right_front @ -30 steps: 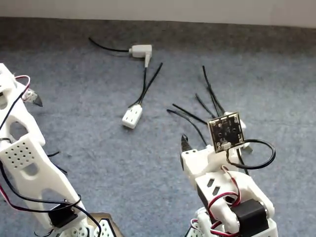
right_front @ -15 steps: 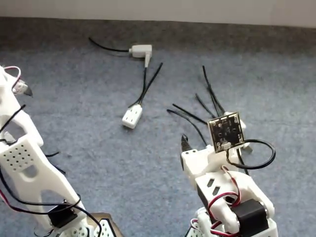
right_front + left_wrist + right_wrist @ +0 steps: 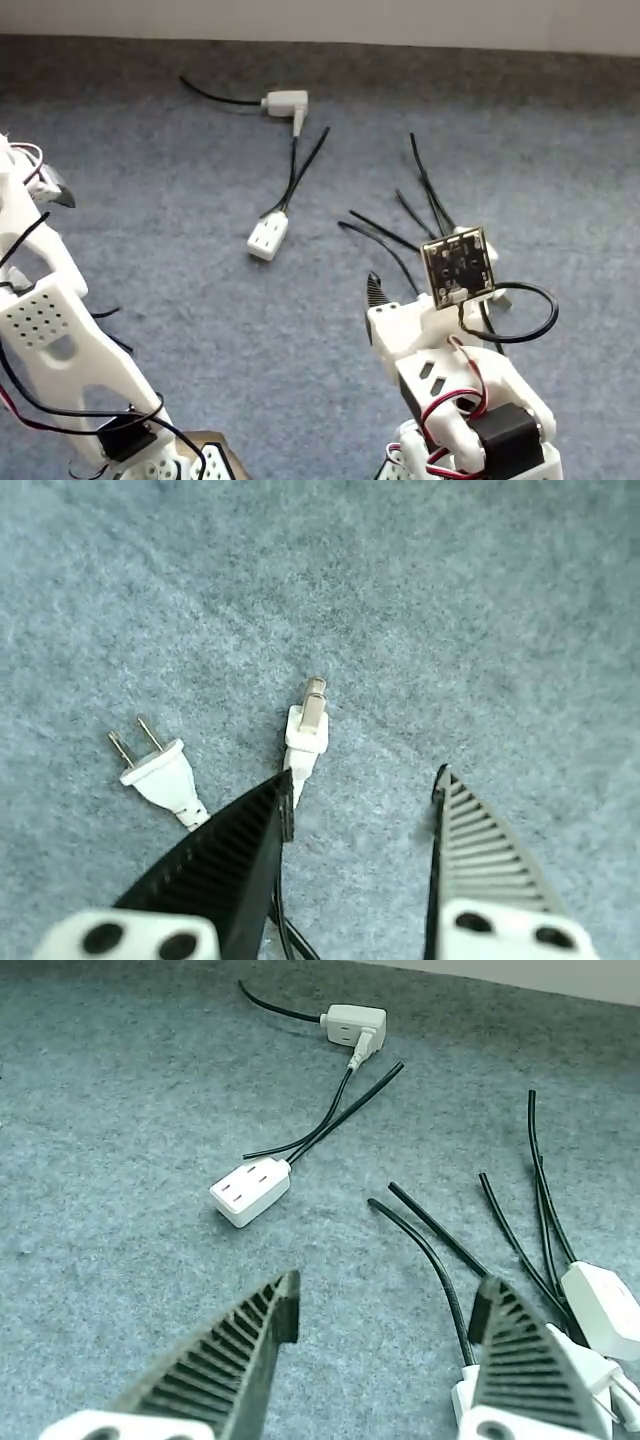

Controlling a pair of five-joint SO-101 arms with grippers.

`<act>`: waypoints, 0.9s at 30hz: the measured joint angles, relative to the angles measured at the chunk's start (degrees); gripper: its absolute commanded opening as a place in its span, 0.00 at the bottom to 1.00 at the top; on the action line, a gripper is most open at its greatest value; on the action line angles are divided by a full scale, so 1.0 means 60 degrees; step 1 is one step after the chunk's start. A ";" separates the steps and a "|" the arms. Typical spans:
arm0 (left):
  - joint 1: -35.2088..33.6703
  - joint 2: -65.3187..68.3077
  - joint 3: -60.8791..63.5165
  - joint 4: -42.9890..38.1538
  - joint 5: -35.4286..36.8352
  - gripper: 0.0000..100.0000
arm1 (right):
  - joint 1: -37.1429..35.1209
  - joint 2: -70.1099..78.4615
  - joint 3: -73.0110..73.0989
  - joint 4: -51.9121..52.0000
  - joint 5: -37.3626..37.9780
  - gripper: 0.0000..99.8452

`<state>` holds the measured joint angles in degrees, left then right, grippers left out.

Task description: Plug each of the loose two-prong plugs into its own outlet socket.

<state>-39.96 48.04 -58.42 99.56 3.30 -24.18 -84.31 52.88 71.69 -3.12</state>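
Both grippers gape empty: left gripper (image 3: 362, 780), right gripper (image 3: 390, 1290). The left's dark jaw crowds the edge-on plug (image 3: 305, 742); closing off-centre could shove it away.

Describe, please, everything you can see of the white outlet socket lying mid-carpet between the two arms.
The outlet socket is a small white block, plastic by its look, lying flat on the grey carpet. Slots show on its upper face, nothing plugged in. Thin black cords meet its far end.
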 measured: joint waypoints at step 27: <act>-0.0601 0.2007 0.0000 -0.0542 -0.2051 0.23 | 0.0000 0.0000 0.0000 0.0000 0.0000 0.28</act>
<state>-43.56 60.09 -58.42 96.31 -9.01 -24.18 -84.31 52.88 71.69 -3.12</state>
